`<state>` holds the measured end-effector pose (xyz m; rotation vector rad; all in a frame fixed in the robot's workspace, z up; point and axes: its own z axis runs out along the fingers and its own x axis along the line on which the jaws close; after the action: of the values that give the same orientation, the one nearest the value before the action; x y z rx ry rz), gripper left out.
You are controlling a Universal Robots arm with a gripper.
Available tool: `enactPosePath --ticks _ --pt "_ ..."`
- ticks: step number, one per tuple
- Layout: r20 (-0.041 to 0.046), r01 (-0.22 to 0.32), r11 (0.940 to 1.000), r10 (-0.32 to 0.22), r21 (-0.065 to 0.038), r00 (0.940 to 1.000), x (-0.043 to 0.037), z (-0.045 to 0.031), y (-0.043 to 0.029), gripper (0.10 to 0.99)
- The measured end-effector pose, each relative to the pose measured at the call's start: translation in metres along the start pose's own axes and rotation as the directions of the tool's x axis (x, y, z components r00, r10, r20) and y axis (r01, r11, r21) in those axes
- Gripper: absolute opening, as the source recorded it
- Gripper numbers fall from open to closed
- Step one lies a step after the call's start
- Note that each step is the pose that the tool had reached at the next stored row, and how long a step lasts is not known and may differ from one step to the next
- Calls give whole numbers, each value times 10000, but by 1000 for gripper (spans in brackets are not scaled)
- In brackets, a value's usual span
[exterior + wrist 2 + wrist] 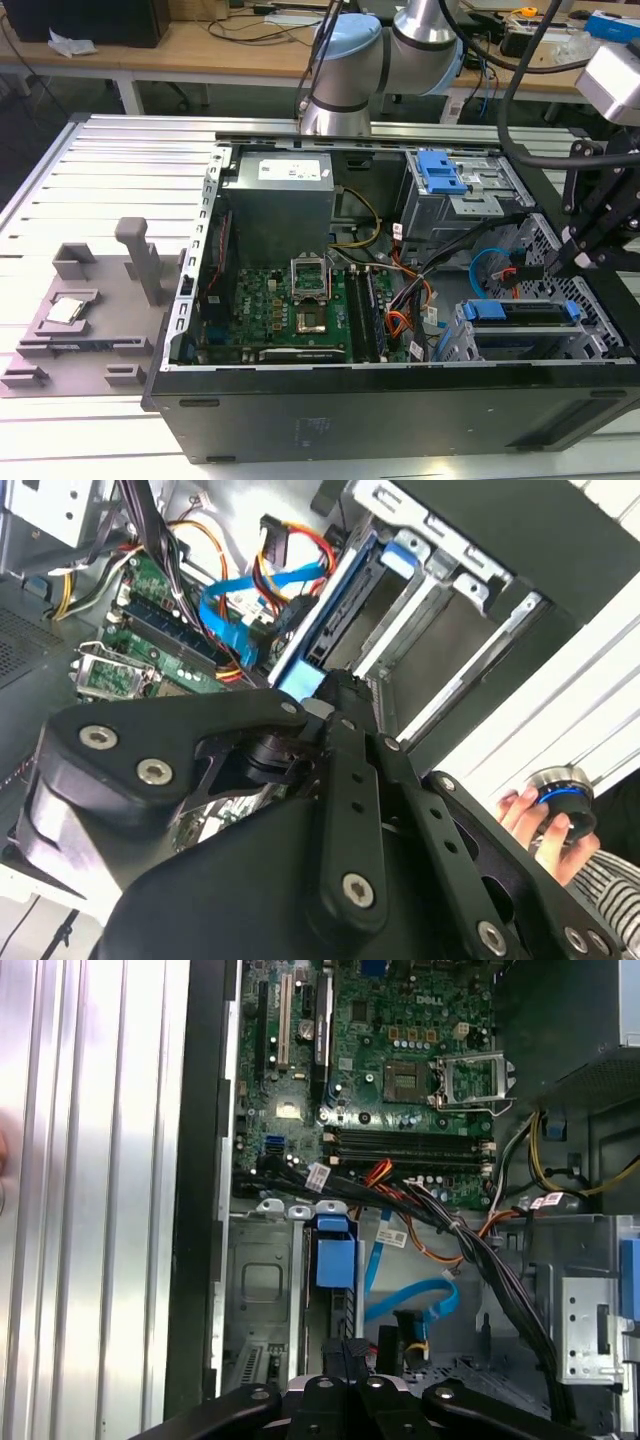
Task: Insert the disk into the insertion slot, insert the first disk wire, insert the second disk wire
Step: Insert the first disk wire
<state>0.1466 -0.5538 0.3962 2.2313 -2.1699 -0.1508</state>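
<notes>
The disk (520, 312), in its blue carrier frame (335, 1258), sits inside the insertion slot, a grey perforated drive cage (602, 338) at the case's front corner on the exterior view's right. My gripper (535, 270) hangs just above the cage over the disk's cable end, shut with nothing seen between its tips (350, 1352). The second disk wire (415, 1305), a flat light-blue loop, lies free beside the cage (487, 262), with a black plug on orange leads (405, 1325) next to it. I cannot tell which cable is the first disk wire.
The motherboard (300, 300), the power supply (280, 195) and an upper bay with a blue latch (440, 170) fill the open case. Black and orange cable bundles (470, 1245) run past the cage. A grey fixture (90, 310) stands outside on the exterior view's left. A hand (535, 820) holds a round knob.
</notes>
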Motion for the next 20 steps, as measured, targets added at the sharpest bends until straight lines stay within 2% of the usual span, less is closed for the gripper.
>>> enactPosePath --ticks 2,4,8,15,19,20 --pt "-4 1 10000 -1 0 10000 -42 -2 -44 106" --pt "-16 1 10000 -1 0 10000 -119 -2 -82 106" --pt "-39 -1 10000 1 -1 10000 -268 4 -110 106" --pt "-39 -1 10000 0 -1 10000 -274 5 -112 114" --pt "-39 0 10000 0 -1 10000 -277 4 -112 361" --pt "-39 0 10000 0 -1 10000 -277 4 -112 361"
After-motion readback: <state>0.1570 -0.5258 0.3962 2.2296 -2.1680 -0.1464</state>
